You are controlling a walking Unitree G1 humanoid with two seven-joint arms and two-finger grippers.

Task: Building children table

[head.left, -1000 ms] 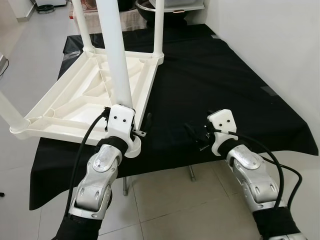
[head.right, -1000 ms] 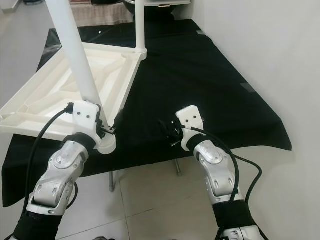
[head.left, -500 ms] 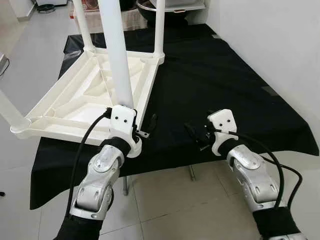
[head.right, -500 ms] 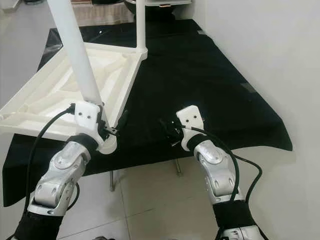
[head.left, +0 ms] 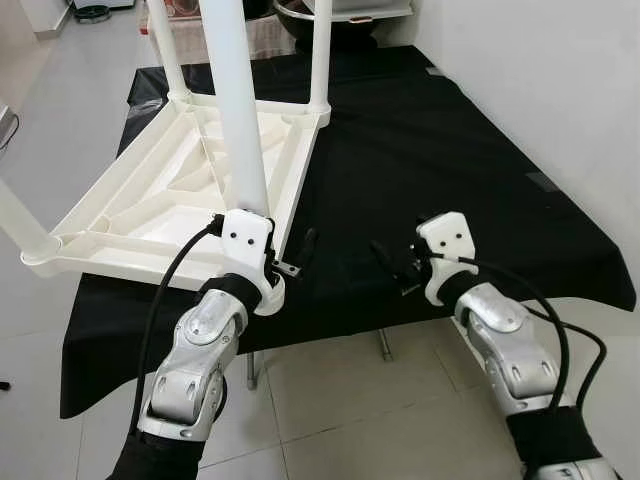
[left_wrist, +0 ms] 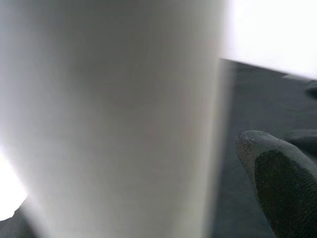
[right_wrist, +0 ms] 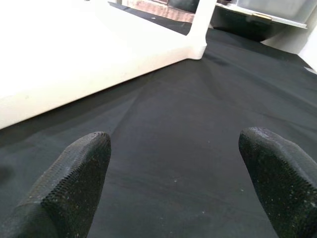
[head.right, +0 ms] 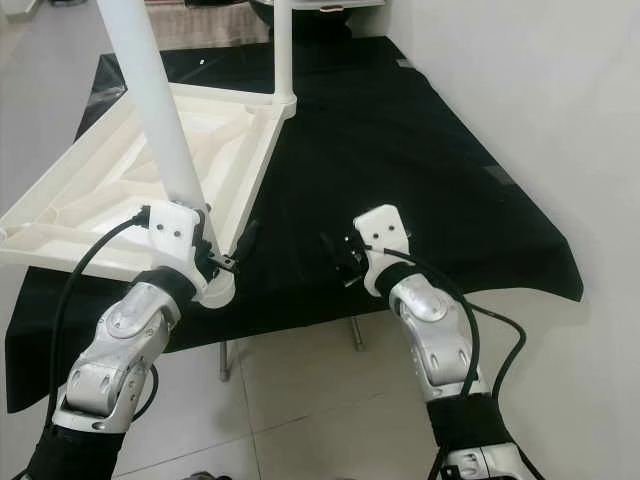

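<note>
An upturned white children's table [head.left: 170, 190] lies on the left of the black-clothed surface [head.left: 430, 150], legs up. The left gripper [head.left: 285, 255] sits at the near table leg [head.left: 235, 110], its fingers spread beside the leg without clamping it. The right gripper [right_wrist: 173, 163] hovers wide over the near cloth edge.

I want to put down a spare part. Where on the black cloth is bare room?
Bare black cloth lies between the upturned white table top and the wall, ahead of the right hand. The robot's left side is crowded: table top, its legs, left hand.
</note>
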